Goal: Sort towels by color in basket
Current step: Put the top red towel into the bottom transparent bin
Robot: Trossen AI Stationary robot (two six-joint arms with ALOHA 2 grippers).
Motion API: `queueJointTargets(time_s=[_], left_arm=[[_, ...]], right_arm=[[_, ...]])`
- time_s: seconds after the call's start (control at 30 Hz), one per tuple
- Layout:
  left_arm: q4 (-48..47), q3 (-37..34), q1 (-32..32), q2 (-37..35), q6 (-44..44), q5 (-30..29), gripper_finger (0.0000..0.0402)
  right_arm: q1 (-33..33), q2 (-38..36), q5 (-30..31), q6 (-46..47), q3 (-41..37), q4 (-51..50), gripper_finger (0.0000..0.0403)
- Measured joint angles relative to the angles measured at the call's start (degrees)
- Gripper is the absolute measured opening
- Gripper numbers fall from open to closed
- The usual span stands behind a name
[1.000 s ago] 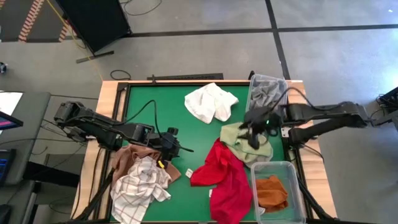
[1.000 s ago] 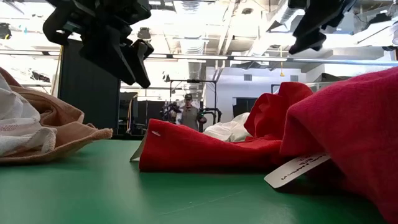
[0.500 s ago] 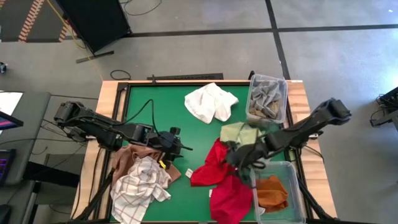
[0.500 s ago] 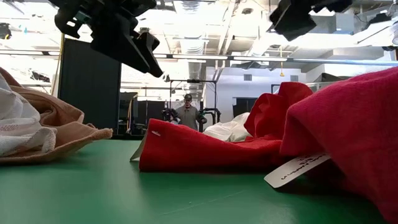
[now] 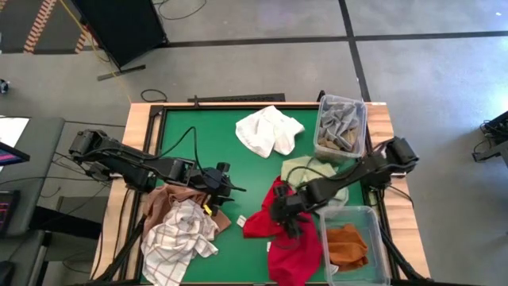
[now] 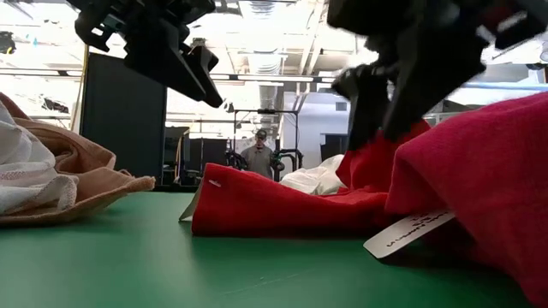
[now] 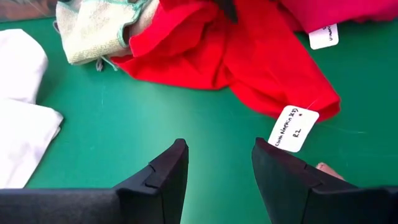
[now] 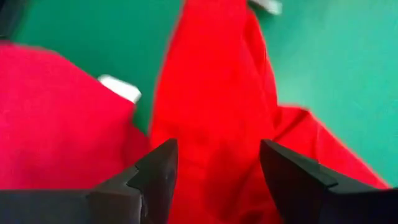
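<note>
Two red towels lie crumpled on the green table, right of centre, with a pale green towel [image 5: 311,169] partly under their far end. My right gripper [image 5: 284,216] is open and low over the red towels' middle [image 8: 211,93], one finger to each side of a raised fold. My left gripper [image 5: 230,187] hovers open above bare table, left of the red towels [image 7: 249,56]. A white towel [image 5: 270,129] lies at the far middle. A brown towel [image 5: 167,199] and a white-with-brown-check towel [image 5: 178,237] are piled near left. My right gripper comes down at the red towels from above, slanting toward the table's left. Its open fingers [image 8: 155,168] stand on either side of a ridge of the cloth [image 8: 214,118]. I cannot tell whether the fingertips touch the cloth.
A clear bin [image 5: 361,111] at the far right holds grey towels [image 5: 340,127]. A second clear bin [image 5: 373,218] at the near right holds a rust orange towel [image 5: 347,245]. Paper tags [image 7: 292,127] stick out from the red towels. Bare green table [image 5: 198,143] lies at the far left.
My right gripper has swung from beside the grey-towel bin, over the pale green towel, toward the near left, and has come down over the red towels. The towels on the table lie as before.
</note>
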Motion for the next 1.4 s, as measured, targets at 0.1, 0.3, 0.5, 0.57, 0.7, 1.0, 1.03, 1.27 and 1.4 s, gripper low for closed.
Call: queueJointTargets(time_s=[0.1,0.3,0.5,0.57,0.7,1.0,1.03,1.27,1.4], left_arm=[[0.03,-0.02,0.00,0.00,0.00,0.02,0.0170],[0.03,-0.02,0.00,0.00,0.15,0.04,0.0170],[0.01,-0.02,0.00,0.00,0.17,0.04,0.0170],[0.06,-0.02,0.00,0.00,0.17,0.04,0.0170],[0.12,-0.02,0.00,0.00,0.20,0.04,0.0170],[0.06,-0.02,0.00,0.00,0.13,0.04,0.0170],[0.04,-0.02,0.00,0.00,0.13,0.04,0.0170],[0.00,-0.02,0.00,0.00,0.02,0.04,0.0170],[-0.05,-0.02,-0.09,0.00,0.01,0.04,0.0170]], right_arm=[[-0.69,2.83,-0.20,0.00,0.92,-2.50,0.0256],[-2.02,7.20,-2.78,0.00,1.01,-3.20,0.0256],[-2.92,9.90,-2.68,1.39,1.28,-2.44,0.0244],[-3.25,10.06,-2.56,1.57,1.32,-1.77,0.0223],[-4.12,10.18,-1.37,1.03,1.25,0.20,0.0145],[-5.80,10.54,-1.12,-4.74,2.59,1.62,0.0024],[-5.85,10.67,-1.01,-5.34,3.56,0.70,0.0024],[-5.81,7.89,8.03,-10.74,13.69,-14.15,0.0023],[-5.83,4.49,14.53,-11.35,18.21,-23.13,0.0023]])
